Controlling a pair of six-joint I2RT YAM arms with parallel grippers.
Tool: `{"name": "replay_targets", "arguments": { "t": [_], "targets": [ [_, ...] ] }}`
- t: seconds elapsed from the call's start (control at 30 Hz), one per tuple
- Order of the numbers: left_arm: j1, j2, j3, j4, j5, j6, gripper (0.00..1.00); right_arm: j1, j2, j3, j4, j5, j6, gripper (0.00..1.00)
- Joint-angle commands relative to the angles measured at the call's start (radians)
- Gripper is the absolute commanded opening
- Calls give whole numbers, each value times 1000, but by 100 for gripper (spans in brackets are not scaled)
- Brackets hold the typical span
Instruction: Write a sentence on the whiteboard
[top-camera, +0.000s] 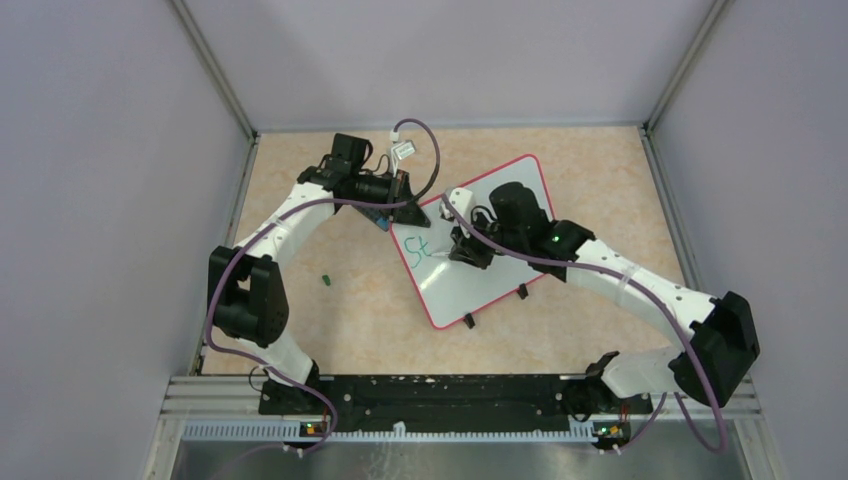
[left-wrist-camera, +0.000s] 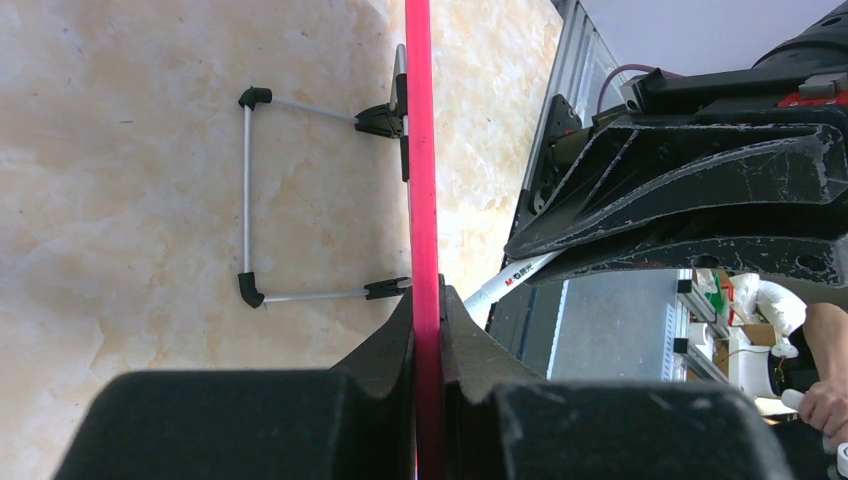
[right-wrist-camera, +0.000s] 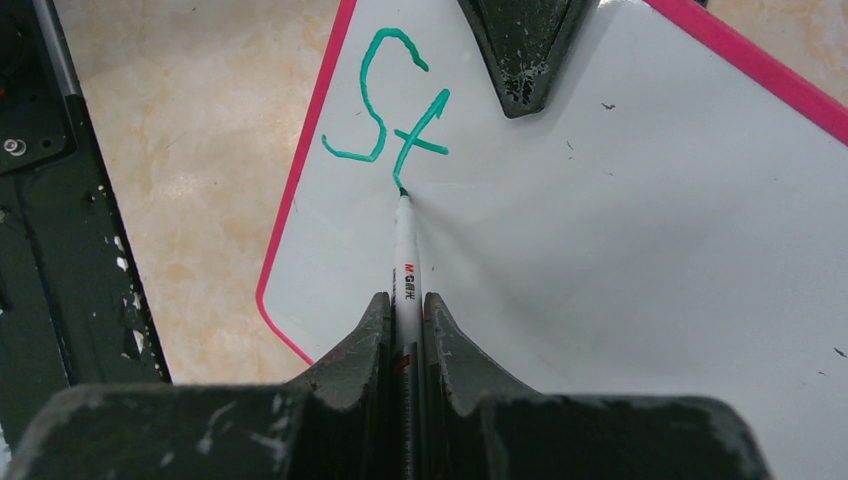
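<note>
- Two arms reach in from either side of a tan table (top-camera: 330, 330) and meet at one board.
- Far left on the table, a small green bit (top-camera: 326, 279) lies alone, well apart from everything else.
- Next, the left gripper (left-wrist-camera: 428, 305) is clenched on the board's pink rim (left-wrist-camera: 420, 150). The left wrist view shows the rim edge-on, pinched between the two jaws.
- From above, that grip sits at the board's upper-left corner.
- Behind the rim in the same wrist view, a wire stand (left-wrist-camera: 247, 190) with black ends juts from the board's back, over the table.
- The board (top-camera: 455, 290) sits about mid-table, slightly right of centre. It is turned diagonally, with small black feet (top-camera: 468, 322) showing along its near edge.
- Green letters (right-wrist-camera: 390, 110) reading "St" stand near the board's left edge, just inside the rim.
- A white marker (right-wrist-camera: 404, 250) has its tip touching the board right at the foot of the "t".
- The right gripper (right-wrist-camera: 405, 300) is clamped on the marker's barrel, one jaw on each side, and hangs over the white surface.
- At the top of the right wrist view, one of the left gripper's fingers (right-wrist-camera: 520, 50) lies on the board's face, just right of the letters.
</note>
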Motion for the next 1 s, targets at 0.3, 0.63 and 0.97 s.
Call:
{"name": "replay_targets", "arguments": {
  "t": [0.3,0.63,0.97],
  "targets": [
    [-24,0,-11,25,56,15,0,-6,-25,101,5,54,-16,0],
    [-27,4,-7,25,58,15,0,-6,-24,107,1,50,-29,0],
    [-26,2,-11,24,56,15,0,-6,-2,110,16,81,-36,0]
  ]
}}
